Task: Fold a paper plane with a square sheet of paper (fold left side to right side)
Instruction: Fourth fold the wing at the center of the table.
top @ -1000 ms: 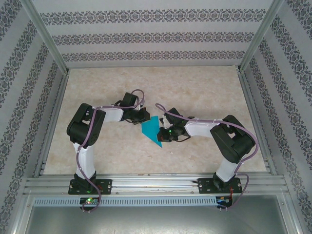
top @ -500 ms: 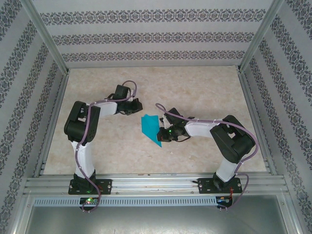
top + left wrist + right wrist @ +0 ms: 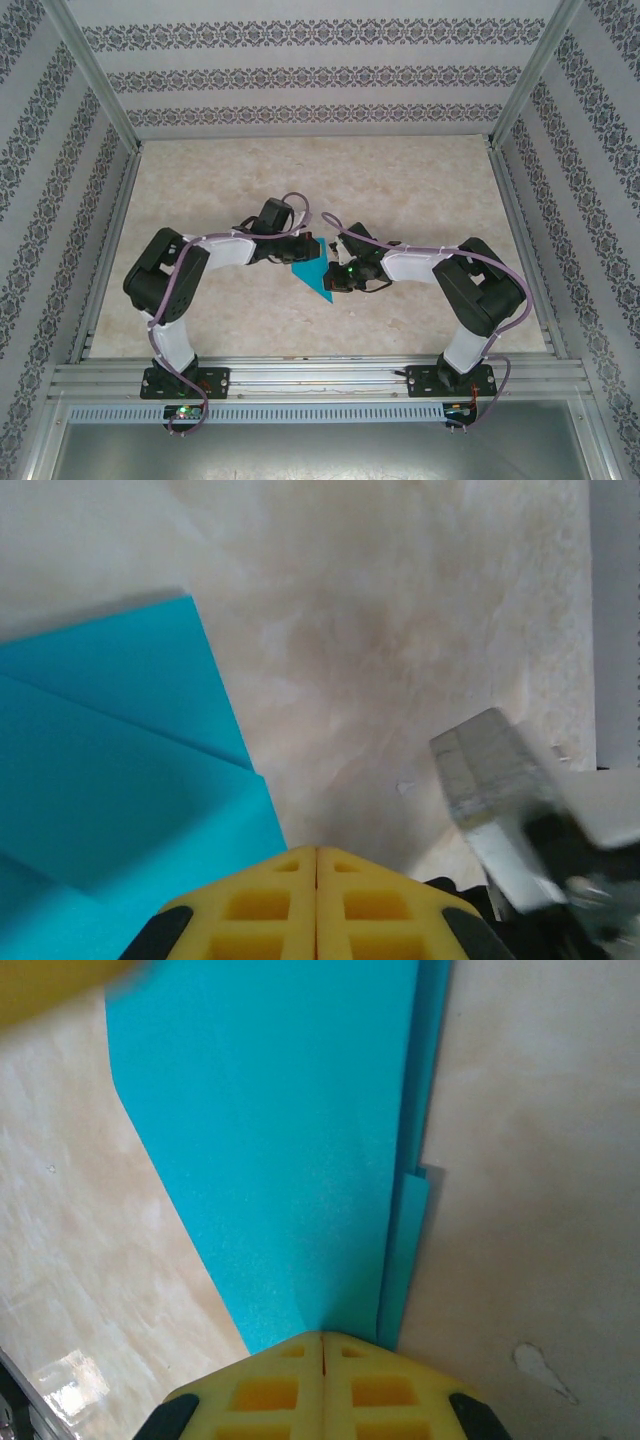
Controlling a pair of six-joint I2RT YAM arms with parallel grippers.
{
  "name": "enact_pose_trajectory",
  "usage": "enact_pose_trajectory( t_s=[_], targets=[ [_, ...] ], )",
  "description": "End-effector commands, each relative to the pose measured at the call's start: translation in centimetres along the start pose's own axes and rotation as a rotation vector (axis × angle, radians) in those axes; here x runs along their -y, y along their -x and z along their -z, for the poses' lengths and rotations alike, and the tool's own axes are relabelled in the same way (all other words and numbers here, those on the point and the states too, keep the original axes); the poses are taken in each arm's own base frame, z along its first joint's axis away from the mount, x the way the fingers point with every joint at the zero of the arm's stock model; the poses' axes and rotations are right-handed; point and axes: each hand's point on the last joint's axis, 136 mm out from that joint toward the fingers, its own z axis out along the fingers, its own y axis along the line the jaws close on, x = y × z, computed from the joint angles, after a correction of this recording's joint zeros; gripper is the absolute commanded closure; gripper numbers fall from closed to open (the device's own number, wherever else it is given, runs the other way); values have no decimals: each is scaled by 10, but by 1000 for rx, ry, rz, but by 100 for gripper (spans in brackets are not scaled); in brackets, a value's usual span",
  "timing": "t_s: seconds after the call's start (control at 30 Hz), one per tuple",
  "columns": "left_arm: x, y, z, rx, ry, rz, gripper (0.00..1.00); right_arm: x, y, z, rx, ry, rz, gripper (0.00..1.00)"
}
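Folded teal-blue paper sheet (image 3: 312, 275) lies mid-surface (image 3: 420, 190). Right end effector (image 3: 322, 1340) is clamped on one edge; left end effector (image 3: 317, 855), fingers together, should press the crease firmly and evenly.

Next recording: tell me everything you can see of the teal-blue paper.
The thin teal-blue sheet of paper is plain, matte, unmarked. It is folded into a narrow tapering shape with layered flaps: a diagonal flap edge crosses it in the left wrist view; a lower layer peeks out along its long straight edge in the right wrist view. It lies on the beige marbled tabletop between the arms. The shut left gripper hovers above one side, the shut right gripper meets its narrow end.
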Motion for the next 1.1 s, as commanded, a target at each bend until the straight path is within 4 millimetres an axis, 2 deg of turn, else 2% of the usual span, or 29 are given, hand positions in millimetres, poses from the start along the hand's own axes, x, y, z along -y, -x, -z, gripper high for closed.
enact_pose_trajectory(
  t_s=[0.0, 0.17, 0.33, 0.5, 0.67, 1.07],
  targets=[
    [-12, 4, -11, 3, 20, 40, 92, 46, -36, -4, -98, -155, -96, 100],
    [-36, -3, -14, -10, 117, 72, 93, 39, -33, 0, -87, -135, -88, 100],
    [-51, -10, -14, -16, 180, 93, 95, 16, -20, 10, -52, -66, -63, 100],
    [-57, -16, -17, -29, 191, 93, 97, -15, -4, 26, 0, 33, -23, 100],
    [-60, -18, -18, -34, 189, 95, 98, -33, 7, 23, 21, 120, -9, 100],
    [-64, -20, -20, -39, 204, 98, 100, -20, 18, -3, 10, 62, -25, 100]
  ],
)
